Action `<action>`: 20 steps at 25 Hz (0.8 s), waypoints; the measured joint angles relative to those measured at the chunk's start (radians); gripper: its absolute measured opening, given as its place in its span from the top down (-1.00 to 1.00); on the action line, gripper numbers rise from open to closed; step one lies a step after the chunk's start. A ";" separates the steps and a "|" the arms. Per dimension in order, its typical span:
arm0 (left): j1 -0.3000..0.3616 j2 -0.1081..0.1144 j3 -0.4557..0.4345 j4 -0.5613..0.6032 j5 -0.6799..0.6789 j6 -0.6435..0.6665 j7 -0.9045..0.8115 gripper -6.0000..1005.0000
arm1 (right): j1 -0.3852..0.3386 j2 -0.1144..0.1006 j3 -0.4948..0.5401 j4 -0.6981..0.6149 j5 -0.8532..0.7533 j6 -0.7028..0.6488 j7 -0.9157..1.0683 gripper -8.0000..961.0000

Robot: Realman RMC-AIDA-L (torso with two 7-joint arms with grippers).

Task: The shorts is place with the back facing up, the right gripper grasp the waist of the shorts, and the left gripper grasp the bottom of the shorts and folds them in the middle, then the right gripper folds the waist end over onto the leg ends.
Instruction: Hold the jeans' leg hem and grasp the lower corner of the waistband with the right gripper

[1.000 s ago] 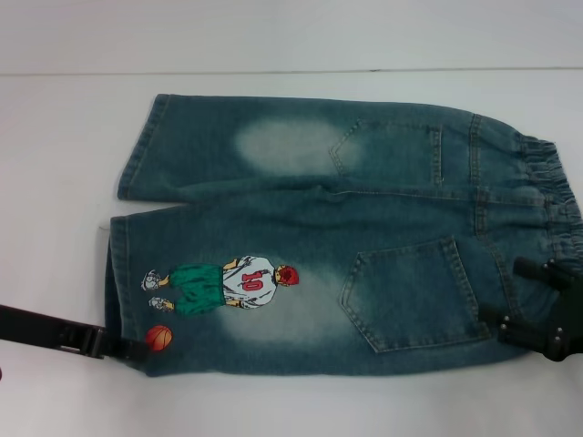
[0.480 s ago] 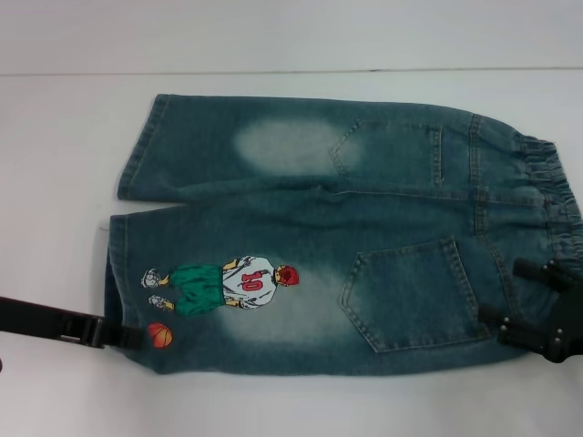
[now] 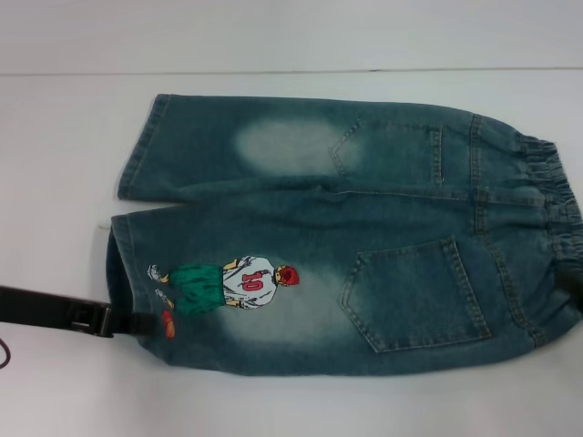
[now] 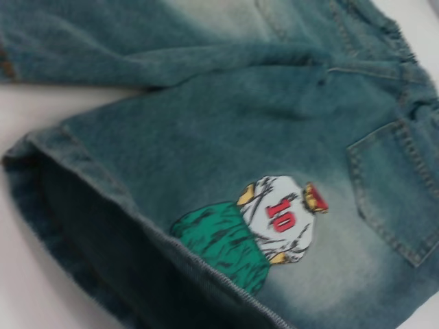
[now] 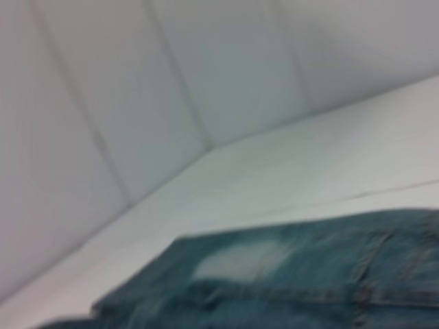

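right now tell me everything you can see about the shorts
The shorts are faded blue-green denim with pale bleached patches, lying flat and back up on the white table. Two back pockets show, and the ruched elastic waist lies toward the robot's right, the stitched leg hems toward its left. A cartoon basketball player in a number 10 shirt is printed on the nearer leg. The left gripper is at that leg's hem, whose edge is lifted and bunched, partly hiding the printed ball.
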 joint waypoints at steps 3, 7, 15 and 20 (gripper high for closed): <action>0.003 0.002 -0.003 0.005 -0.016 0.004 0.000 0.92 | -0.026 -0.019 0.079 0.000 0.000 -0.032 0.091 -0.97; 0.007 0.000 -0.003 0.025 -0.021 0.008 0.000 0.92 | -0.044 -0.034 0.125 -0.001 0.000 -0.024 0.197 -0.97; 0.010 0.001 0.002 0.023 -0.033 0.003 0.002 0.92 | -0.036 -0.036 0.131 0.000 -0.008 0.089 0.251 -0.97; 0.010 0.001 0.002 0.022 -0.033 0.002 0.002 0.92 | -0.029 -0.037 0.105 0.003 -0.010 0.131 0.302 -0.97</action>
